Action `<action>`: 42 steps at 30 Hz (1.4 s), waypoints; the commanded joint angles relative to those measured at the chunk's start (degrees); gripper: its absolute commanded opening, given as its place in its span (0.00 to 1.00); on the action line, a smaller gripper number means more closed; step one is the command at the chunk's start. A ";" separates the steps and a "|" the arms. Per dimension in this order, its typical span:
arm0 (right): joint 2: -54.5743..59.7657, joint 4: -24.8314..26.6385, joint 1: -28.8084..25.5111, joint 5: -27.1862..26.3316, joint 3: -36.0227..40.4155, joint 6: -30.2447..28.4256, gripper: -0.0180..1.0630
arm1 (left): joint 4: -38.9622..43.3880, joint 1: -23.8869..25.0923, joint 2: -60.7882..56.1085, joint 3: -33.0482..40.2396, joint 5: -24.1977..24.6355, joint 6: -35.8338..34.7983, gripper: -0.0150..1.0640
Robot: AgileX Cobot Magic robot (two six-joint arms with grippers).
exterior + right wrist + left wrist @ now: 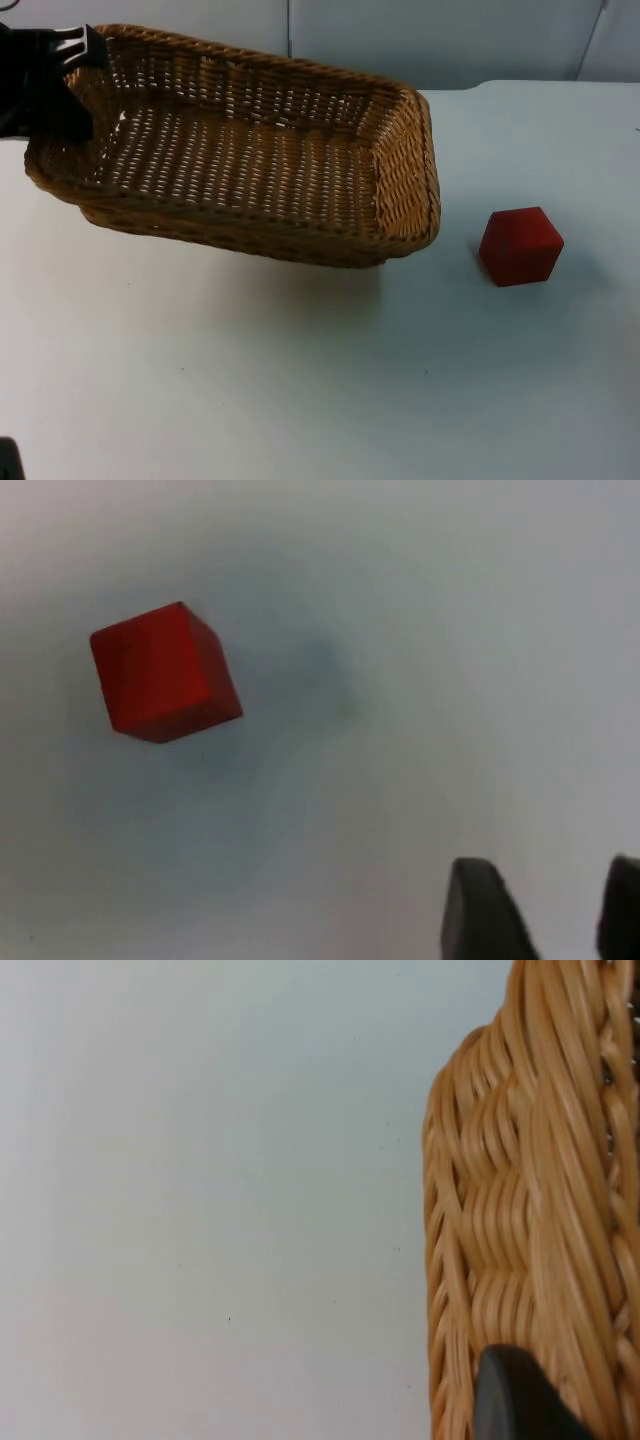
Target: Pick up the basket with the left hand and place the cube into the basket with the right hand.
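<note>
A brown wicker basket (250,160) hangs tilted a little above the white table, casting a shadow under its near side, and it holds nothing. My left gripper (80,85) is shut on the rim at the basket's left end. In the left wrist view the woven rim (530,1210) runs close beside one black fingertip (515,1400). A red cube (521,246) rests on the table to the right of the basket, apart from it. In the right wrist view my right gripper (550,910) stands open above the table, with the cube (165,672) some way off and nothing between the fingers.
The white table top (300,380) ends at a grey partition wall (450,40) just behind the basket. Bare table lies in front of the basket and around the cube.
</note>
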 commanded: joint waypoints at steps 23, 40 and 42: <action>32.26 -1.39 16.26 5.86 -26.94 -2.02 0.99 | -1.33 -0.02 -0.82 0.02 0.42 -0.55 0.01; 43.71 -2.33 20.43 -1.42 -28.50 -1.19 0.99 | -1.33 -0.02 -0.82 0.02 0.42 -0.55 0.01; 44.93 -2.21 20.43 -2.07 -28.50 -1.19 0.99 | -1.33 -0.02 -0.82 0.02 0.42 -0.55 0.01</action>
